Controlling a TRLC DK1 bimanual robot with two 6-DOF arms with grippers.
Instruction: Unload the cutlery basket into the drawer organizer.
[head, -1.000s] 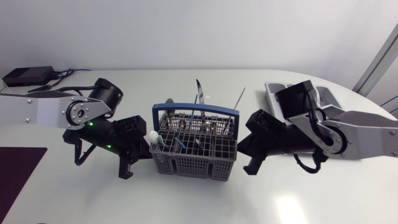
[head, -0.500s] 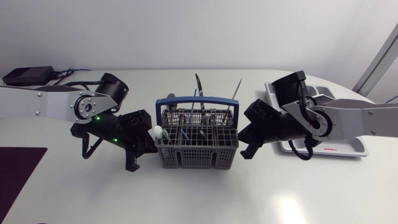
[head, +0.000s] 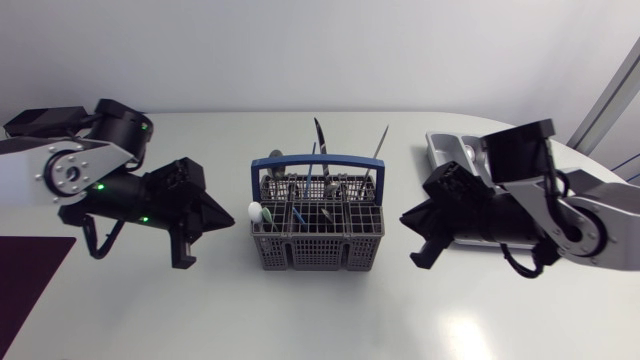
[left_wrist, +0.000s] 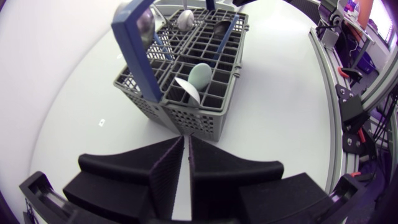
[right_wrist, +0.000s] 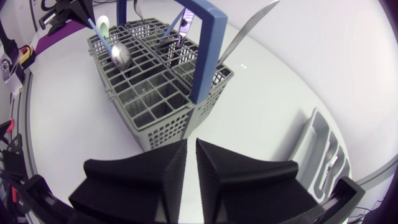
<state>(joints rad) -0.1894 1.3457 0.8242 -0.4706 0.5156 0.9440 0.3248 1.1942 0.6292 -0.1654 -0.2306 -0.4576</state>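
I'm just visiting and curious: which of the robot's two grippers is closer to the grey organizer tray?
Right. The right gripper lies close to the organizer tray, between it and the basket; the left gripper is on the basket's far side.

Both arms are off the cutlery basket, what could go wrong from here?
The cutlery stands crowded under the blue handle, so a reach could snag it or pinch two pieces. Nothing holds the basket; a pull may tip it. The right arm partly hides the organizer, so placing may miss.
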